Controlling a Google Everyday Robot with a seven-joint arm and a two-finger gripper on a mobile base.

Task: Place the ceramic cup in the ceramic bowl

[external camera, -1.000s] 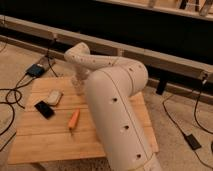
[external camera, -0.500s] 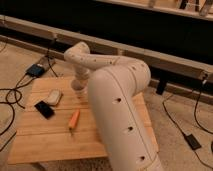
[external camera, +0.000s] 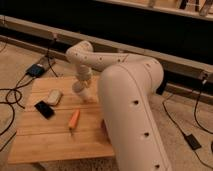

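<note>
In the one camera view, the arm [external camera: 132, 110] has raised its wrist slightly over the last second. The gripper [external camera: 80, 91] now hangs just above the far half of the wooden table [external camera: 45, 142], beside the flat white gadget [external camera: 54, 96] and beyond the carrot [external camera: 74, 119]. I cannot tell whether it is wide or narrow, but it may be holding something. The ceramic cup does not stand out; the pale lump at the wrist's end may be it. The ceramic bowl is hidden, probably behind the arm. The rise looks like a lift after a grasp. I cannot tell the cup's long axis or which way it points.
</note>
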